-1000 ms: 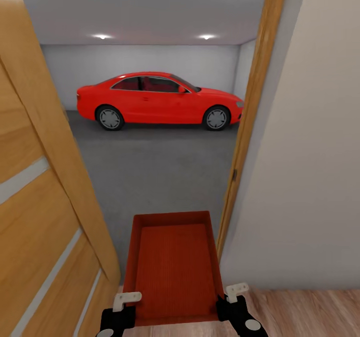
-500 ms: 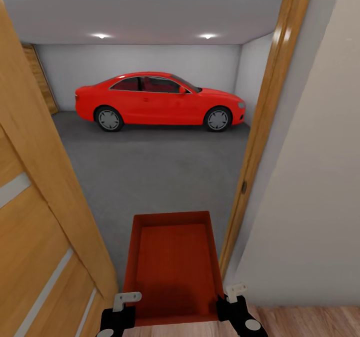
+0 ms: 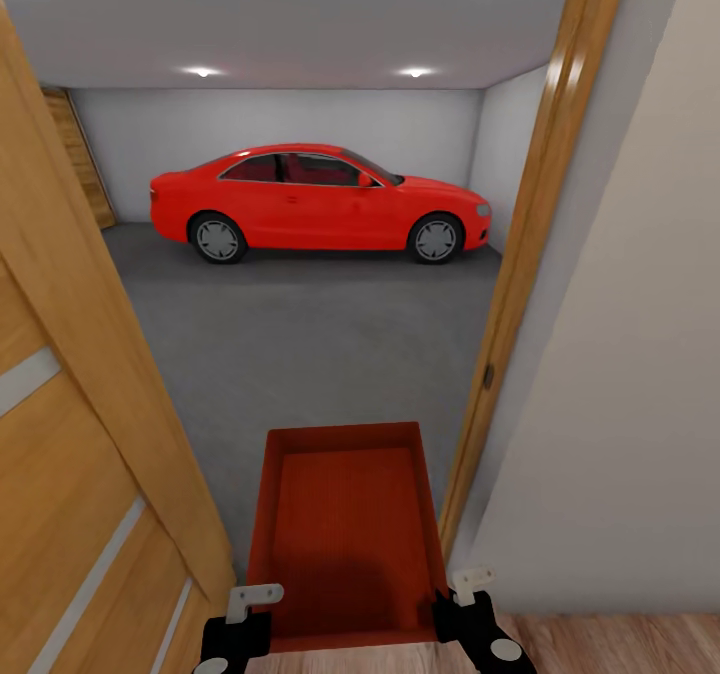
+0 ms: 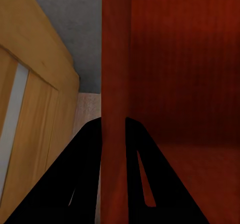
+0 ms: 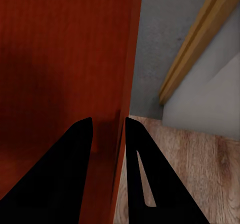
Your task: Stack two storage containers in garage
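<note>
Barely shifted since half a second back, after the earlier swing that widened the doorway and brought the wood-panelled door at 10 o'clock into sight; same framing of car and carried bin now.

Carried between both hands, low at 6 o'clock: one storage container (image 3: 345, 534), poking through the doorway over the garage floor (image 3: 300, 344). Left hand (image 3: 240, 619) clamped on the left wall, fingers either side of the thin wall in the left wrist view (image 4: 114, 154); right hand (image 3: 470, 609) clamped likewise on the right wall (image 5: 117, 149).

For a clean passage: keep the bin level and centred between open door (image 3: 80, 434) at 8 o'clock and door frame (image 3: 530, 254) at 2 o'clock, roll straight ahead, hold both grips even so the thin walls do not flex or slip, set down well short of the red car (image 3: 315, 199) at 12 o'clock.

Orange-red, thin-walled, flared at the rim, finely ribbed on the base. Rough mottled grey concrete beyond; light wood planks (image 3: 620, 644) at 4 o'clock; glossy paint on the car; plain white walls.
</note>
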### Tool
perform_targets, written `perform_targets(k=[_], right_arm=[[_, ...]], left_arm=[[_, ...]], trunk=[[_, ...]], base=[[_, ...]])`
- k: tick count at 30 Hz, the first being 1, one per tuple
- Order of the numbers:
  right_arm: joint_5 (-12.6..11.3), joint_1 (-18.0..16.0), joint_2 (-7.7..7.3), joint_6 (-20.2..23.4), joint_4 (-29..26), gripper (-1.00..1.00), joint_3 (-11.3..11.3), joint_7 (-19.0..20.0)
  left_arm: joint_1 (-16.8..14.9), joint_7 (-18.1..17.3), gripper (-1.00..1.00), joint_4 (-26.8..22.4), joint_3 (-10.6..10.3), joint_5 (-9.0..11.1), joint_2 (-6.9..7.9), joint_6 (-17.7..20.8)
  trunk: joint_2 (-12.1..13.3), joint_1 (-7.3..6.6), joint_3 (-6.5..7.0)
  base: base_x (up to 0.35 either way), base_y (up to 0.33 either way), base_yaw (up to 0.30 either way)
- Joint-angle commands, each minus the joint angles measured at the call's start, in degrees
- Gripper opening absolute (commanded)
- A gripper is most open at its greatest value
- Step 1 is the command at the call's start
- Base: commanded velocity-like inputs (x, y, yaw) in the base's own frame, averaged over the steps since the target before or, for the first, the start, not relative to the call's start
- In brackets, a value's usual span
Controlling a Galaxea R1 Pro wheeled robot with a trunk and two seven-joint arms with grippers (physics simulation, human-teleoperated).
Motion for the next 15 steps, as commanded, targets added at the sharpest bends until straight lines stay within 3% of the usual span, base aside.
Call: perform_targets(k=[1,8,15], right_arm=[[-1.5,0.0,0.07,-2.8,-0.3,-1.00,-0.6,-0.2],[-1.5,0.0,0.07,-2.8,-0.3,-1.00,-2.3,-0.2],[-1.5,0.0,0.07,-2.7,-0.3,-1.00,-2.7,-0.2]], left_arm=[[0.0,-0.4,-1.00,0.0,-0.2,3.0,-2.40,0.3],[0.0,-0.4,-1.00,0.0,-0.2,3.0,-2.40,0.3],[0.0,-0.4,-1.00,0.0,-0.1,3.0,-2.40,0.3]], trunk=[[-0.1,0.03,-0.13],[-0.1,0.03,-0.13],[-0.1,0.03,-0.13]], base=[[0.050,0.000,0.000],[0.247,0.000,0.000],[0.311,0.000,0.000]])
